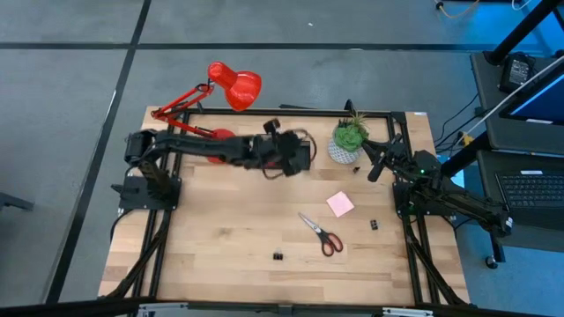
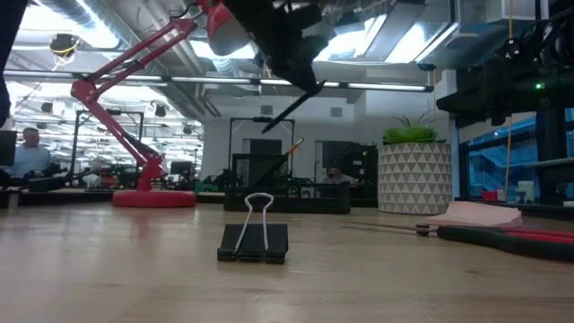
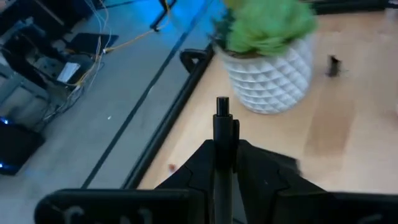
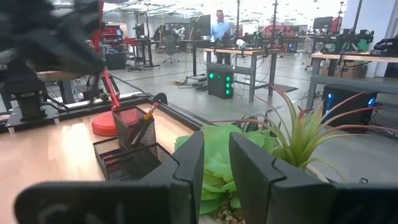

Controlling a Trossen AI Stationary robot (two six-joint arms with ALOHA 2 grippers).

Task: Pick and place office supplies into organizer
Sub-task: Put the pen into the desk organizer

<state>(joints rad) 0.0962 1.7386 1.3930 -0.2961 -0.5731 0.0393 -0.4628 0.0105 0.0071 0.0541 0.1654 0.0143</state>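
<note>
My left gripper (image 2: 296, 63) hangs high above the black mesh organizer (image 2: 287, 193) at the table's far side, shut on a black pen (image 2: 291, 106). The organizer's taller section (image 4: 134, 124) holds an orange pencil (image 4: 149, 112) and dark pens. Red-handled scissors (image 1: 322, 233), a pink sticky-note pad (image 1: 340, 204) and two black clips (image 1: 374, 225) (image 1: 278, 256) lie flat on the table. My right gripper (image 4: 216, 168) waits by the potted plant (image 1: 350, 136), slightly open and empty. My left gripper pinches the black pen between its two fingers (image 3: 239, 158), with the pen lying across them. The pen's end (image 3: 222, 104) sticks out past the fingertips. The pen is lifted clear and slants downward below the gripper (image 2: 278, 117), above the organizer.
A red desk lamp (image 1: 233, 85) stands at the table's far left, its base (image 2: 152, 197) left of the organizer. The white plant pot (image 2: 413, 175) stands right of the organizer. A black frame runs along the table's edges (image 1: 159, 255).
</note>
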